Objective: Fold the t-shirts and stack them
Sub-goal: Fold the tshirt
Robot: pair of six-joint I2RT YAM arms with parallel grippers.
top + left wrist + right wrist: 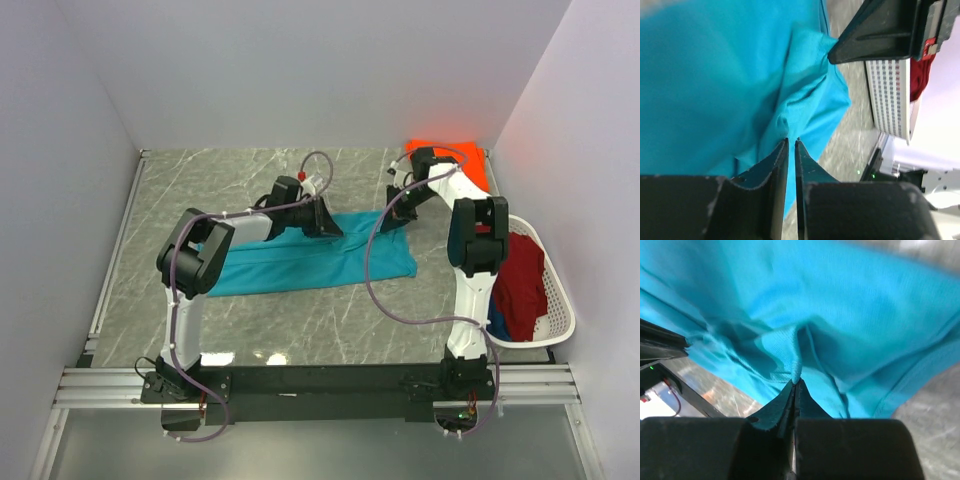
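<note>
The teal t-shirt point(310, 262) lies partly folded across the middle of the table. My left gripper point(325, 222) is nearly shut just above the shirt, holding no cloth; the teal cloth point(715, 85) fills the left wrist view. My right gripper point(397, 215) is shut near the shirt's right end, with a cloth ridge point(795, 360) pinched at its fingertips. The orange t-shirt point(450, 155) lies folded at the back right. A dark red shirt point(520, 285) and a blue one point(497, 322) lie in the basket.
The white plastic laundry basket point(553, 290) stands at the right table edge; its slotted wall point(887, 95) shows in the left wrist view. The right arm's black finger point(875, 35) is close beside the left gripper. White walls enclose the table.
</note>
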